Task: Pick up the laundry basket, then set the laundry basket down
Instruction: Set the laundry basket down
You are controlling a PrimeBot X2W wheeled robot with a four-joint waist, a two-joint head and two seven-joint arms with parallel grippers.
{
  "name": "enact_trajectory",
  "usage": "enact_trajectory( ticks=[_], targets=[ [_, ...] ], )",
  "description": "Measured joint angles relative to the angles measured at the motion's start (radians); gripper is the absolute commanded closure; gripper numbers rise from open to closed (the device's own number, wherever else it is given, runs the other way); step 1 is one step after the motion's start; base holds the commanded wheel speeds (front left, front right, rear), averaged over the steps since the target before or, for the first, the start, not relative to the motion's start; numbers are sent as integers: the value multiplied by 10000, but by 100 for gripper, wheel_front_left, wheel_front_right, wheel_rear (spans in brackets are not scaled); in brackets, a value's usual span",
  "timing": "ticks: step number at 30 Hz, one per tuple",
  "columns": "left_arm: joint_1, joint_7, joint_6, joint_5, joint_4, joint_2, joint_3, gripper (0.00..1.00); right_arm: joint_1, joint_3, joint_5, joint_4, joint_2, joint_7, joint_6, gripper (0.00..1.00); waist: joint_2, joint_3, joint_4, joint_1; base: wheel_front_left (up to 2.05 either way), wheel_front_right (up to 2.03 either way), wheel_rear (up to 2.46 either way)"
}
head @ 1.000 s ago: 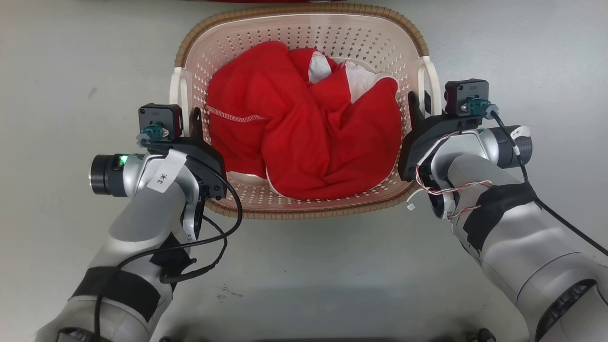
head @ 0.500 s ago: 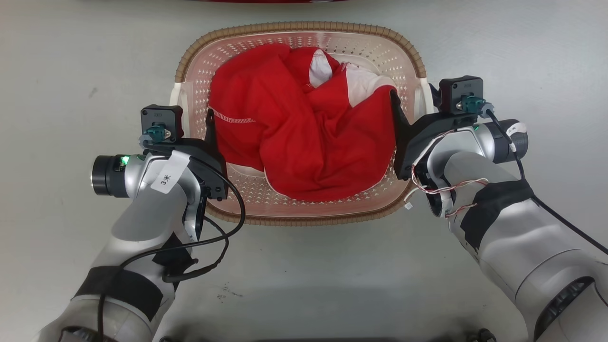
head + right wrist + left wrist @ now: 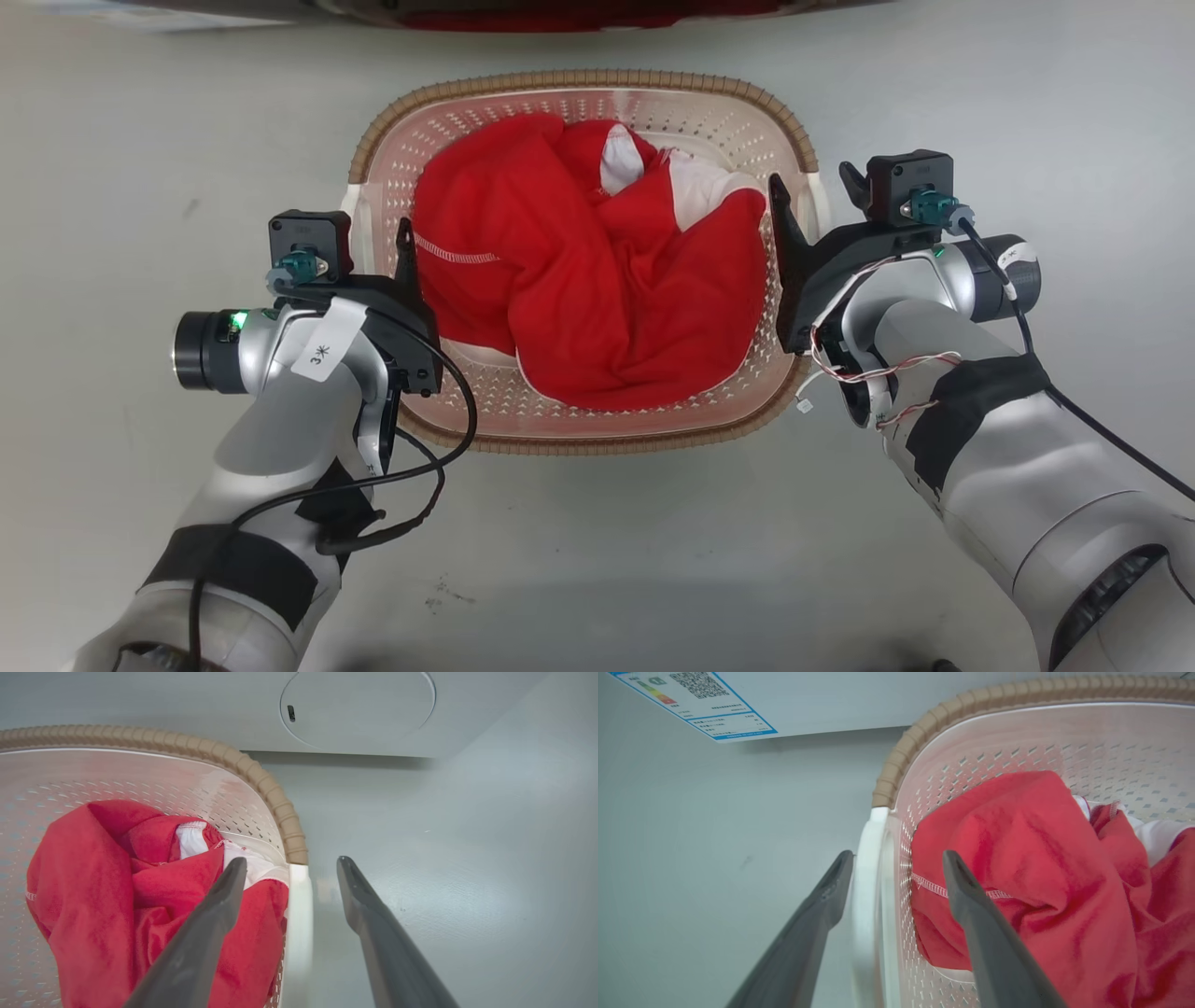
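A: Pale grey floor (image 3: 597, 560), white appliance front (image 3: 140, 695) with an energy label (image 3: 696, 704) behind. Where do your grippers stand?

B: Your left gripper (image 3: 896, 877) is spread. One finger is outside the white left handle (image 3: 866, 896), the other inside, over the red garment (image 3: 597, 308). Your right gripper (image 3: 290, 861) is spread too, astride the white right handle (image 3: 299, 914). Neither pinches anything.

A: What does the next move turn on?

B: The laundry basket (image 3: 597, 445) lies between your two arms. Its long axis runs left to right across the head view, with one handle at each short end. Each handle already sits between a pair of fingers, so both arms are equally near. I'd judge you need both drawn evenly clear of the handles before any other move.

A: And the basket?

B: It looks to be resting on the floor, upright. It has cream perforated walls and a brown woven-look rim. The red cloth with white patches is heaped inside. Your inner fingers could snag that cloth.
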Motion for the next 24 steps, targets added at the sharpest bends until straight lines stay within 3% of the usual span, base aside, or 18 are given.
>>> enact_trajectory(
  ticks=[8, 16, 24],
  targets=[
    [221, -12, 0, -4, -90, -4, 155, 0, 83, -119, 12, 54, 4, -188, 2, 0, 0, -642, -98, 0, 0, 0, 0],
    [836, -12, -15, 232, -721, 77, 132, 0, 650, -297, 50, 134, -8, -276, 259, 0, 0, -1611, -185, 0, 0, 0, 0],
    [1862, -12, -13, 550, -1645, 238, 303, 0, 1575, -1057, 75, -464, -134, -276, 268, 0, -1, -2733, -245, -1, 0, 0, 0]
  ],
)
